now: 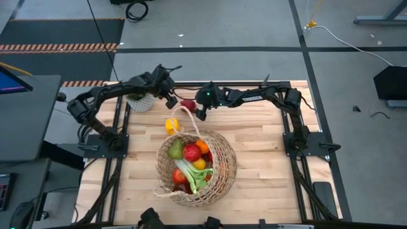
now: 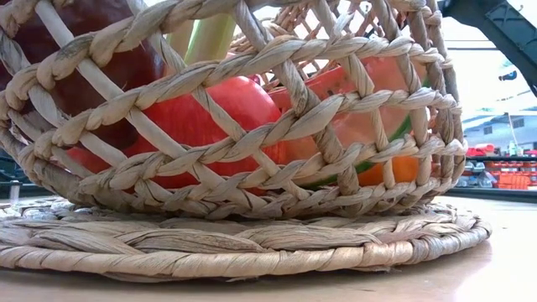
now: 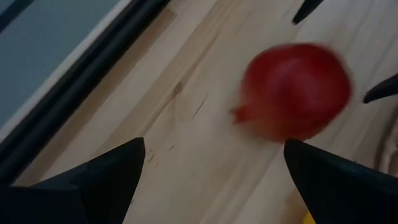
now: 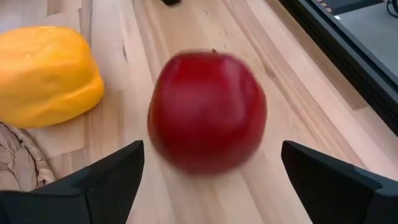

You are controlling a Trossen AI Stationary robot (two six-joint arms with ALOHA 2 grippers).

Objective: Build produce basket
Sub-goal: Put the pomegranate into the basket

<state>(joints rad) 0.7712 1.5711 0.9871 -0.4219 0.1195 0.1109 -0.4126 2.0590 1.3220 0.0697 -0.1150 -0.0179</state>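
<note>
**Both my grippers around one red fruit behind the basket**

High view: the basket [image 1: 196, 168] sits in the lower middle of the frame on the wooden table [image 1: 267, 165], its thin handle [image 1: 184, 119] arching toward the top. Inside it I see a green pear [image 1: 175, 150], a red apple [image 1: 191, 152], an orange [image 1: 203, 146] and a leek [image 1: 191, 174]. Just above the handle lies a loose red fruit [image 1: 188, 105], with a yellow piece [image 1: 172, 124] to its lower left. My left gripper [image 1: 172, 99] reaches in from the upper left, my right gripper [image 1: 201, 109] from the upper right; the fruit lies between them. A white-potted plant [image 1: 140, 102] stands under my left arm.

Low view: the basket's weave [image 2: 252, 109] fills the frame, red and orange produce [image 2: 210, 109] showing through it above its flat woven base [image 2: 252, 239].

Left wrist view: my fingers [image 3: 106, 174] are spread wide, the red fruit [image 3: 292, 90] in the upper right, lying on the wood between and beyond them.

Right wrist view: my fingers [image 4: 106, 180] are spread as well, holding nothing; the red fruit [image 4: 208, 112] sits in the centre, the yellow piece [image 4: 46, 74] at upper left.
</note>
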